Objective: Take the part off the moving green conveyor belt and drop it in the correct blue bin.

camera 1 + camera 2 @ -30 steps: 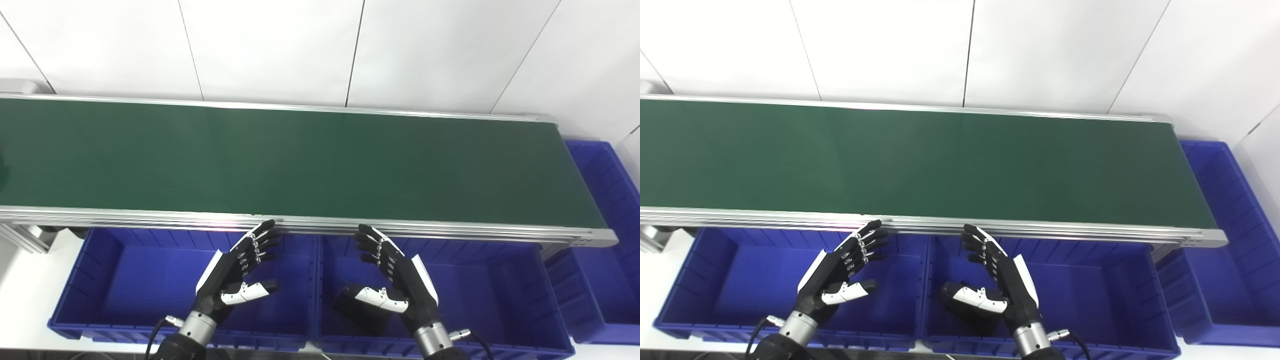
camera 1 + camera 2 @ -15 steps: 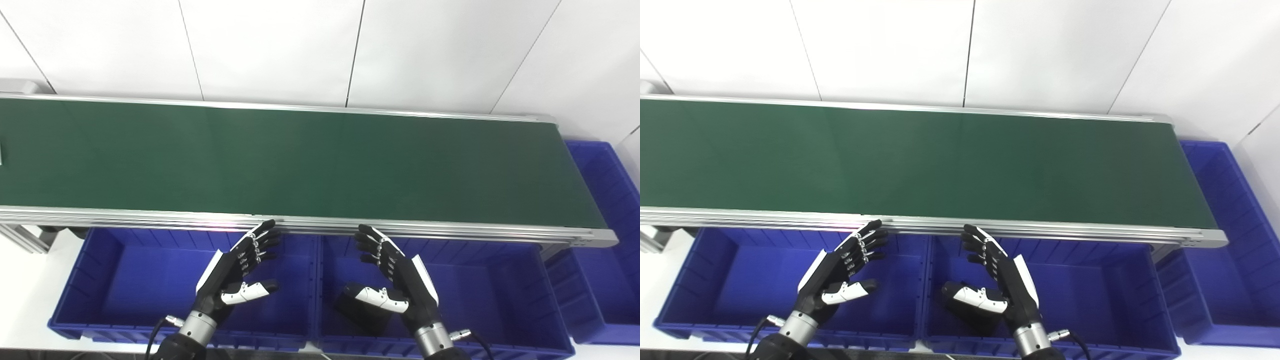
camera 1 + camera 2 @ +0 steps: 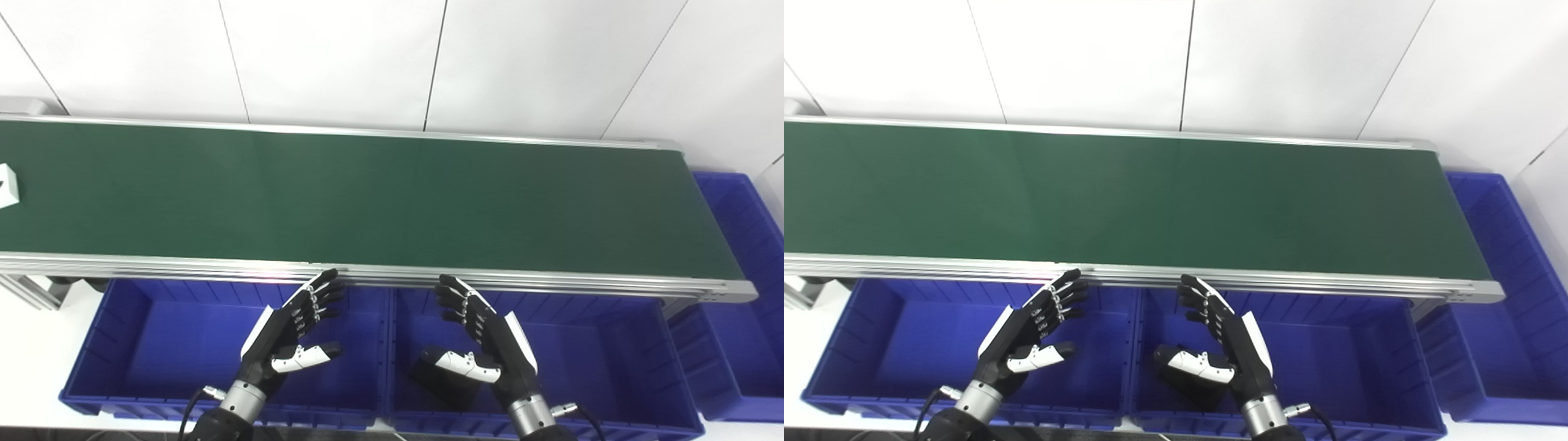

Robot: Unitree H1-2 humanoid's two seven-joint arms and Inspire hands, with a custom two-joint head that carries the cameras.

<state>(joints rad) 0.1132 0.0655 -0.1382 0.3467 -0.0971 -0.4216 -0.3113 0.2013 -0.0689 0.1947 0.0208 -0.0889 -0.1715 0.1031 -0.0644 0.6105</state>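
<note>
White part at the far left frame edge on the belt; both hands spread and holding nothing.

At the left edge, a small white part [image 3: 7, 186] lies on the green conveyor belt [image 3: 367, 196], only partly inside the frame. Lower left sits a blue bin [image 3: 159, 343]; the left hand [image 3: 288, 334] hangs over its right end, fingers [image 3: 315, 300] apart, grasping nothing. Right of centre, the right hand [image 3: 484, 343] hovers over the middle blue bin [image 3: 600, 349], equally splayed and unladen. A third blue bin [image 3: 744, 306] stands at the right edge.
</note>
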